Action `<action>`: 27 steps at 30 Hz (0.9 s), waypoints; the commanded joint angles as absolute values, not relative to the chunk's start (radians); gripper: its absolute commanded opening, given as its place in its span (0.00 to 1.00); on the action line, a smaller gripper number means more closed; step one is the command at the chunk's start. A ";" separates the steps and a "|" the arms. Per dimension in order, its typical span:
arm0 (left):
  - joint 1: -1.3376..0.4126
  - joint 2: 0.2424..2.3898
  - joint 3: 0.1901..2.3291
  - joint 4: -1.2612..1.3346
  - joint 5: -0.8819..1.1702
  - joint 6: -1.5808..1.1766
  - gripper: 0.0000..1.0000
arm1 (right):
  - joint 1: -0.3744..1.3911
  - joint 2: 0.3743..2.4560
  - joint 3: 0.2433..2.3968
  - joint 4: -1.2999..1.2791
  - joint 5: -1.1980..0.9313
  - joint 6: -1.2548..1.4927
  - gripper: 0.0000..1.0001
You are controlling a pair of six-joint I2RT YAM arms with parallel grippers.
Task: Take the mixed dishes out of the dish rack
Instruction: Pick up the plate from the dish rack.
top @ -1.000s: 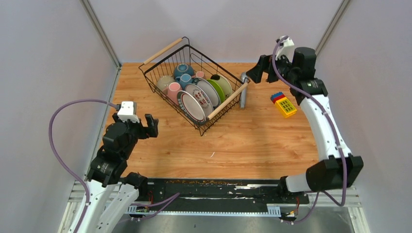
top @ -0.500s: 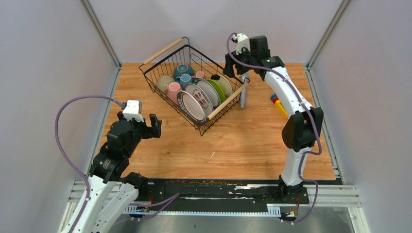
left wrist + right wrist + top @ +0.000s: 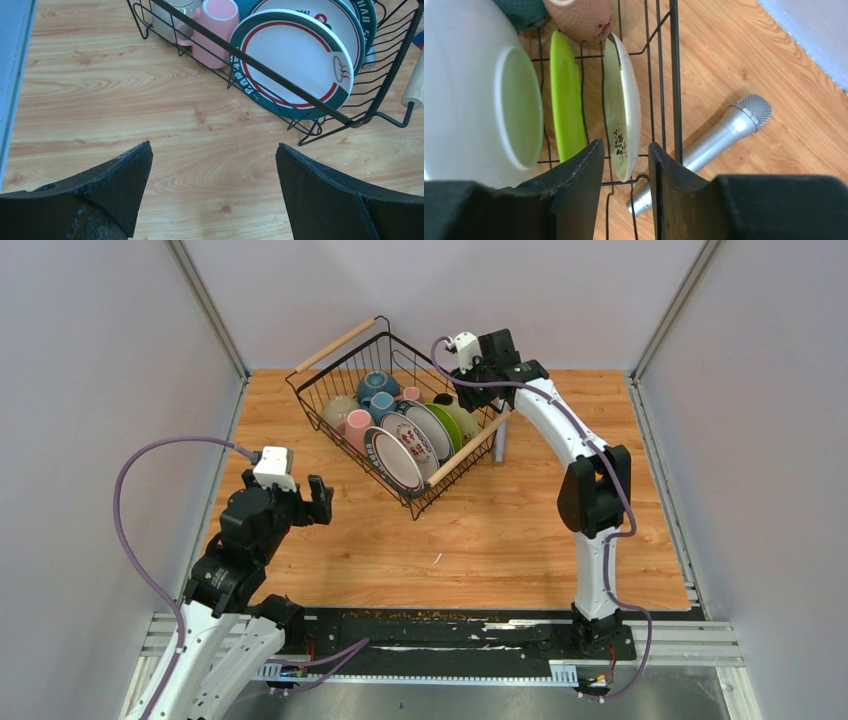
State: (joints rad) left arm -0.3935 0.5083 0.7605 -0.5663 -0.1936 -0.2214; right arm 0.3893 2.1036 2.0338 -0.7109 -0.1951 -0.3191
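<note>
The dish rack (image 3: 302,392), a black wire basket with wooden handles, stands at the back of the table. It holds patterned white plates (image 3: 395,460), a lime-green plate (image 3: 447,427), mugs and bowls. My right gripper (image 3: 462,390) hangs over its right end. In the right wrist view its fingertips (image 3: 625,145) straddle the rim of a cream plate (image 3: 624,100), with a small gap on each side. The lime-green plate (image 3: 564,100) stands just left of it. My left gripper (image 3: 214,150) is wide open over bare wood, near the front plate (image 3: 295,60) and a pink mug (image 3: 217,30).
A grey microphone-like cylinder (image 3: 719,137) lies on the table just outside the rack wall (image 3: 674,75), under my right finger. It also shows beside the rack's handle as the grey cylinder (image 3: 500,445). Grey walls close in the table on three sides.
My right arm has swung left from beyond the rack to over its right end. Its jaws have narrowed around the cream plate's rim. The left arm has barely moved.
</note>
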 commanded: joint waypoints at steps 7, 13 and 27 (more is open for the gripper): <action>-0.402 0.508 0.773 -0.555 -0.198 -0.204 1.00 | 0.436 2.194 2.127 -0.704 -0.022 -0.413 0.29; -0.401 0.507 0.772 -0.554 -0.198 -0.204 1.00 | 0.468 2.225 2.131 -0.692 0.083 -0.451 0.21; -0.401 0.493 0.772 -0.554 -0.205 -0.202 1.00 | 0.543 2.163 2.087 -0.665 0.222 -0.511 0.00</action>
